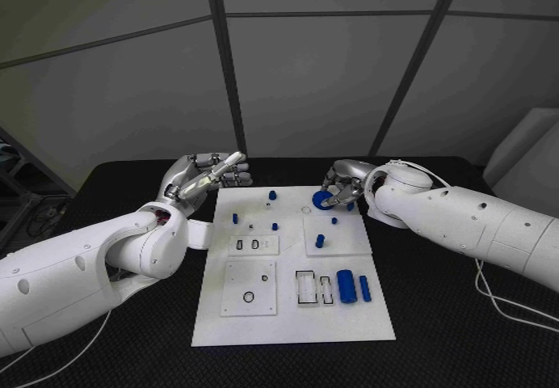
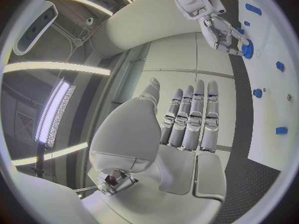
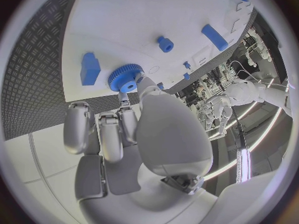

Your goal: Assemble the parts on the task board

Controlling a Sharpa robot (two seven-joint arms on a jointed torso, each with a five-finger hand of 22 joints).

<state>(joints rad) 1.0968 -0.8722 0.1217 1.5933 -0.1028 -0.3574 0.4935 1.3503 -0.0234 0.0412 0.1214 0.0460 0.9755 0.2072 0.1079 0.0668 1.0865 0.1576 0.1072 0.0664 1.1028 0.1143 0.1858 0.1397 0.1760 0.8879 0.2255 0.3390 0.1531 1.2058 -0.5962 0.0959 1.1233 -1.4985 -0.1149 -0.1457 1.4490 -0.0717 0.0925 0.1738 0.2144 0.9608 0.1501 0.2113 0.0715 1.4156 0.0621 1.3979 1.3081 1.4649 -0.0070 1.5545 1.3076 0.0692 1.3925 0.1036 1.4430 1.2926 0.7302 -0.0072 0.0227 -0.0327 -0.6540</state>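
Gear held over the board's far end

Gear [image 1: 321, 200] placement is judged to be the step in hand. The blue toothed wheel is pinched at the fingertips of the right hand [image 1: 342, 187], at the far right part of the board [image 1: 292, 323]; in the right wrist view it [image 3: 126, 78] is seen low against the white surface, just beside a blue block [image 3: 89, 68]. Whether it is already seated or only touching cannot be told. The left hand [image 1: 205, 176] is kept empty, its fingers straight and side by side, raised beside the board's far left corner above the desk [image 1: 94, 356]; nothing is touched by it.

Other blue parts are spread over the board: small pegs [image 1: 271, 195] near the far end, a cylinder [image 1: 346, 285] and a thinner bar [image 1: 364, 288] lying near the right edge by the rectangular slots [image 1: 306, 288]. These are judged not yet assembled, so much of the task seems left.

The next move calls for the gear's bore to be lined up with its post or hole, a straight push down, then a clean release. A tilted wheel could jam, and the block just beside it leaves little room for the fingers.
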